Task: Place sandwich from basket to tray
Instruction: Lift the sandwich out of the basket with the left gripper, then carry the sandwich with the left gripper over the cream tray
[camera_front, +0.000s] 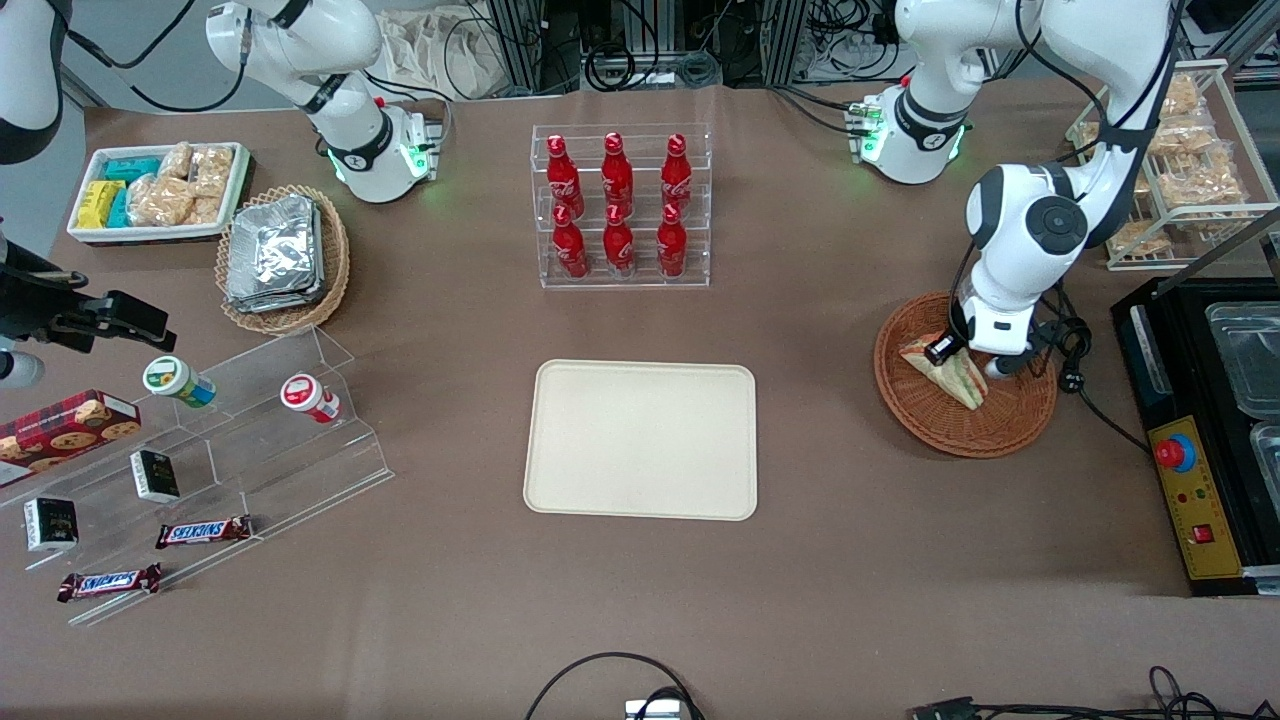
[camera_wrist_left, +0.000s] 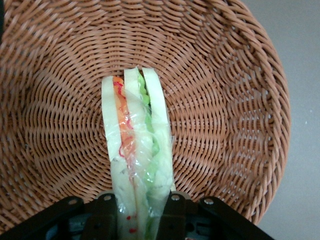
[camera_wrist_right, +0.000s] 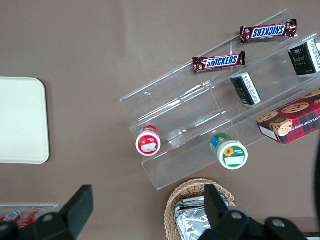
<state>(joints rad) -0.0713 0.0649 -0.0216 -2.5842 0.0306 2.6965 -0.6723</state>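
Gripper (camera_front: 962, 352) in basket (camera_front: 1010, 425), jaws clamped on sandwich (camera_wrist_left: 137, 150), tray (camera_front: 642, 440) bare, Snickers bars (camera_front: 203, 531) readable

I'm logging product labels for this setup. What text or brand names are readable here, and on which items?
"SNICKERS": on one chocolate bar on the clear stepped display.
"SNICKERS": on the second chocolate bar a step away.
Coca-Cola script: on the red bottles, recognisable, not fully legible.
Cookie box, the two jars' lids and the small dark boxes: print too small to read.
No text on the sandwich, basket or tray; the gripper clamps the sandwich in the basket.
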